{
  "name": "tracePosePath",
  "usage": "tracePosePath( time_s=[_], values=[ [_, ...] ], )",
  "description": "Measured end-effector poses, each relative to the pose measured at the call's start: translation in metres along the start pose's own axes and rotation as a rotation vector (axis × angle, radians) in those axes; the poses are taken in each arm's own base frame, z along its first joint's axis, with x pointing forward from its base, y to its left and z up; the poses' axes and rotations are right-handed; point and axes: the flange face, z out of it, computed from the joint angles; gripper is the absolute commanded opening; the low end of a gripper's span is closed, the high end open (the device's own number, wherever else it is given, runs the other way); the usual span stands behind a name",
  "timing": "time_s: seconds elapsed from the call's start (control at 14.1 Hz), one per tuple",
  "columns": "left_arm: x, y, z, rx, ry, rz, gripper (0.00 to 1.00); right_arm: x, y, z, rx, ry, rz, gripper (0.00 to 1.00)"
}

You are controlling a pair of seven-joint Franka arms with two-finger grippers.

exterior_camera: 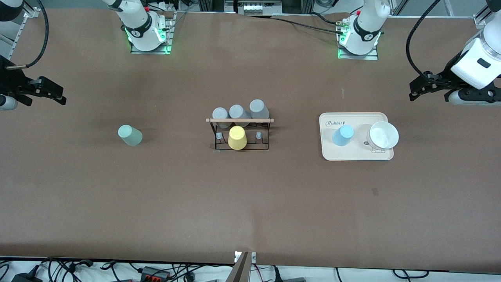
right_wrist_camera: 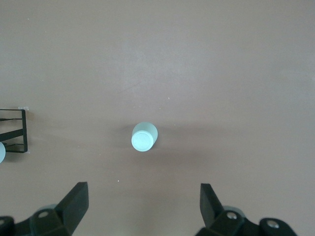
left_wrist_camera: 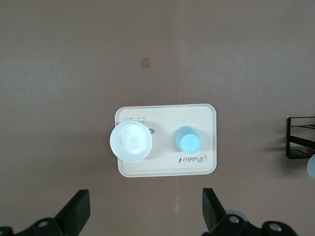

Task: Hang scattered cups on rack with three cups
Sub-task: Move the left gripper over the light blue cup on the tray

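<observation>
A: Pincers?
B: Left pincer (left_wrist_camera: 145, 216) and right pincer (right_wrist_camera: 142, 209) both spread wide, empty, above the counter (exterior_camera: 250, 203).
A: Cups?
B: Mint cup (exterior_camera: 130, 135) upside down, axis vertical, toward the right arm's end; blue cup (exterior_camera: 343, 135) inverted on the tray (exterior_camera: 352, 154). Rack (exterior_camera: 240, 133) centred, rod lengthwise.

"Rabbit" in dark script on the cream tray (exterior_camera: 356, 156), up in the corner just beside the light blue cup (exterior_camera: 343, 135), nothing else readable

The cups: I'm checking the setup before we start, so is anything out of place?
Two are off the rack: the mint cup stands on bare table toward the right arm's end, and the blue cup sits on the tray.
</observation>
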Motion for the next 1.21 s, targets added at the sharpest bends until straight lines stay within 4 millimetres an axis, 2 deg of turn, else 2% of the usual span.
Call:
tracePosePath(
  time_s=[0.71, 0.92, 1.21],
  values=[
    [-0.002, 0.000, 0.001, 0.002, -0.018, -0.010, 1.00, 0.000, 0.000, 0.000, 0.000, 0.000, 0.000, 1.00],
    [-0.013, 0.005, 0.010, 0.012, -0.138, -0.002, 1.00, 0.000, 0.000, 0.000, 0.000, -0.001, 0.000, 1.00],
    [-0.003, 0.018, 0.035, 0.021, -0.222, 0.021, 1.00, 0.000, -0.001, 0.001, 0.000, -0.003, -0.002, 1.00]
  ],
)
